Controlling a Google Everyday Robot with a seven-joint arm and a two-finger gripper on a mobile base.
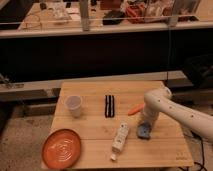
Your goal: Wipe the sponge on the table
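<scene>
The sponge (143,132), small and blue, lies flat on the right half of the table (165,152), roughly midway between its far and near edges and well in from the right rim. The gripper (146,123) is right on top of it, at the sponge's far edge and seemingly touching it, at the end of a white arm (172,109) that comes in from the lower right of the view, rises to a rounded bend over the table's right side and then drops straight down to the sponge. Whether the gripper is clamped on the sponge or merely pressed against it cannot be told, because the wrist covers that spot. Just to the left of the sponge, apart from it, a white elongated bottle (119,139) lies on its side, slanted, with its narrow end pointing toward the near edge. Just beyond the sponge, beside the arm's lower section, lies a small orange carrot (134,109). Further left, near the middle of the table, two thin black strips (110,106) lie side by side, running front to back. A white cup (74,105) stands upright on the left side, and an orange plate (61,148) sits at the near left corner. Behind the table runs a long dark bench (100,20) crowded with items too indistinct to name.
</scene>
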